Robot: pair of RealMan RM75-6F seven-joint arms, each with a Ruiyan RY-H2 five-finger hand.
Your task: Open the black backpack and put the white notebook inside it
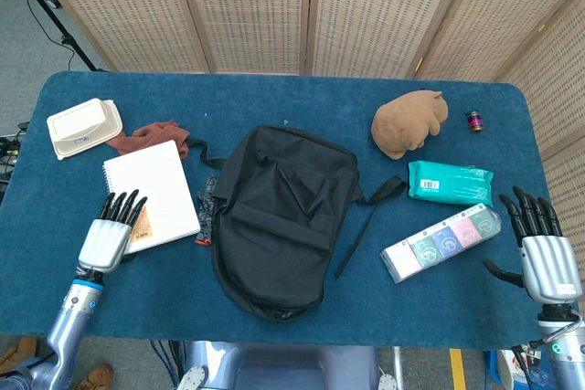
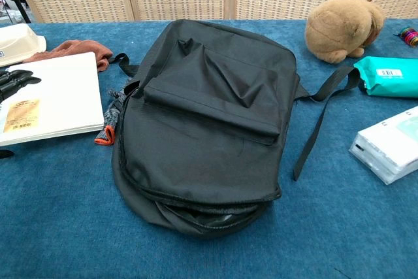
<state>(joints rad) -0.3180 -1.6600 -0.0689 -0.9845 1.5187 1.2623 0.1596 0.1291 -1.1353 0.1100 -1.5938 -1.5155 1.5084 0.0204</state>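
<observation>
Meanwhile the left hand (image 1: 110,233) rests open-fingered on the notebook (image 1: 152,191) at nine o'clock of the backpack (image 1: 283,216); the right hand (image 1: 541,248), empty, hovers spread.

left hand (image 2: 14,82): mostly cut off, chest view | small spool (image 1: 474,121): perhaps thread, too small

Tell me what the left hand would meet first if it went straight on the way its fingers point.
The left hand already has its fingertips over the near corner of the white notebook, so it would meet the notebook first. Whether they touch it or hover above is unclear. Beyond lies the brown cloth.
</observation>
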